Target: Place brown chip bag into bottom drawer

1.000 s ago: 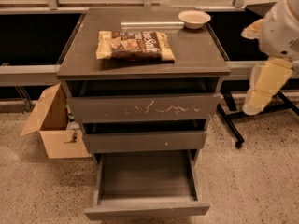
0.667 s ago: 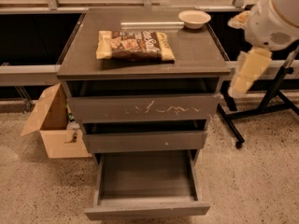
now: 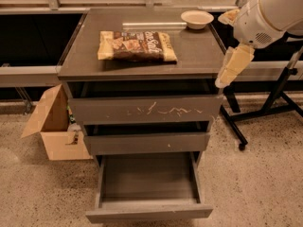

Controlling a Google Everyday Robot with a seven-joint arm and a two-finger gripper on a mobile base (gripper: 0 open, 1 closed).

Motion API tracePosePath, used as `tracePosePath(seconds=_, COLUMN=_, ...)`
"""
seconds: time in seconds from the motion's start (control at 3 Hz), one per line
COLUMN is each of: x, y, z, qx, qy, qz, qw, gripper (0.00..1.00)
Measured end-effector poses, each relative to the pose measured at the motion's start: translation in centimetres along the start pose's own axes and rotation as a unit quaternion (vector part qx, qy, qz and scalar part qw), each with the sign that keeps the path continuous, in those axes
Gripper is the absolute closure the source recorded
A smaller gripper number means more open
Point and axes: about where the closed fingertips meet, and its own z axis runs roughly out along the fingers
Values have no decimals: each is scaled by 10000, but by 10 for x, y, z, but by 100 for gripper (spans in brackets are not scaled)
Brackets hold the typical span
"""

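The brown chip bag [image 3: 137,46] lies flat on the cabinet top [image 3: 199,56], left of centre, dark brown with tan-yellow ends. The bottom drawer [image 3: 147,211] is pulled out wide and holds nothing I can see. My gripper [image 3: 233,66] hangs at the cabinet's right edge, well above the top, to the right of the bag and apart from it. Its pale finger points down and left. The arm's white body sits above it at the upper right.
A small beige bowl [image 3: 197,18] stands at the cabinet top's back right. The scratched top drawer [image 3: 147,110] and middle drawer [image 3: 147,143] stick out slightly. An open cardboard box [image 3: 52,124] sits on the floor at left. A black stand's legs [image 3: 265,112] spread at right.
My arm has moved left, from beside the cabinet's right side to its right edge, and closer to the chip bag. The bag and drawers have not moved.
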Motion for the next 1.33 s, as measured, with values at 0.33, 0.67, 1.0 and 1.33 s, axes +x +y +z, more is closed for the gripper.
tracePosePath(seconds=0.33, x=-4, y=-18, z=24, qx=22, qy=-177, qz=-211, qw=9996, gripper=0)
tracePosePath(seconds=0.67, x=-19, y=-56, z=71, qx=92, qy=-632, qz=-567, qw=9963, gripper=0)
tracePosePath(seconds=1.0, x=-42, y=-92, z=117, qx=186, qy=-1224, qz=-767, qw=9893, gripper=0)
tracePosePath(seconds=1.33, x=-63, y=-113, z=147, qx=225, qy=-1746, qz=-653, qw=9822, gripper=0)
